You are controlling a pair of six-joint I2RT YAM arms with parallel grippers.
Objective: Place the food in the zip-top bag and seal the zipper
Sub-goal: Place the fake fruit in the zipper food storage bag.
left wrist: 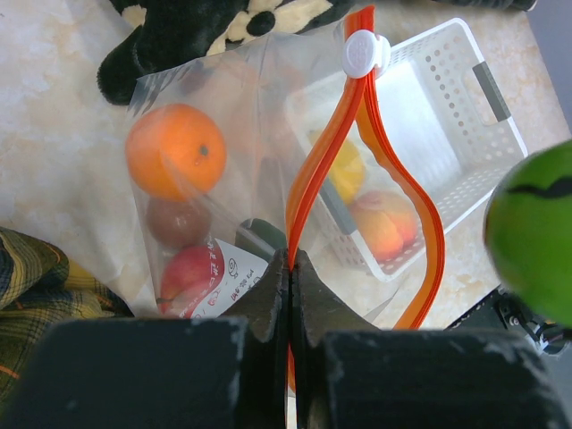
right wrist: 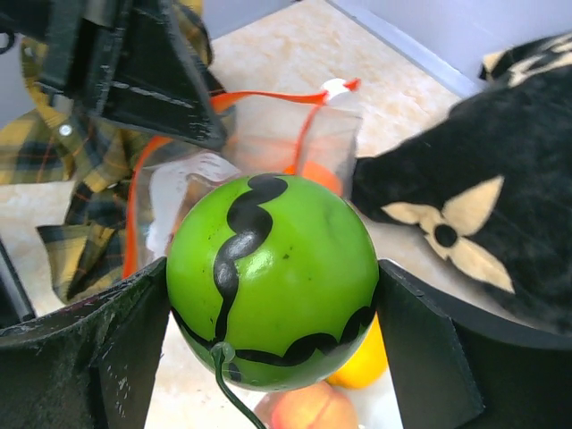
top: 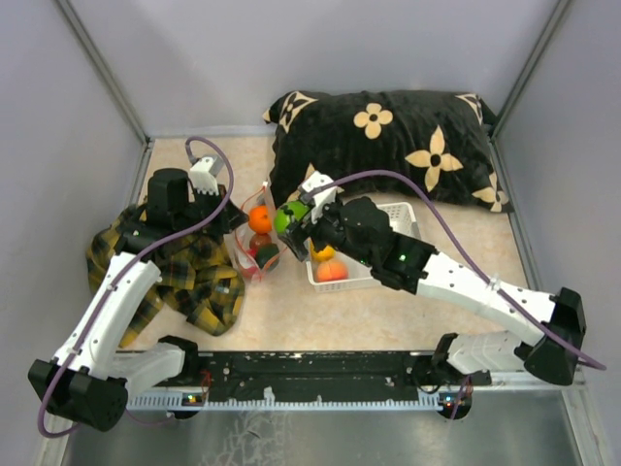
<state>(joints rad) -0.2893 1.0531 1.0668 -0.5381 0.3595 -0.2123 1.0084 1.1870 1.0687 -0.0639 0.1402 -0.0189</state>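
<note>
The left gripper (left wrist: 290,261), fingers pressed together, pinched the zipper (left wrist: 308,170) at its tips. The right gripper (right wrist: 273,304) clasped the striped green fruit (right wrist: 286,241) between wide fingers. Released early, the fruit might strike the strip and roll off.

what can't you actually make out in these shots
Dark green fruit: left wrist view, mostly behind the label and the left end effector pinching the zipper.
Striped fruit: same view, cut off by the right edge.
Yellow fruit: right wrist view, mostly behind the striped fruit.
Label print: left wrist view, too small to read.
</note>
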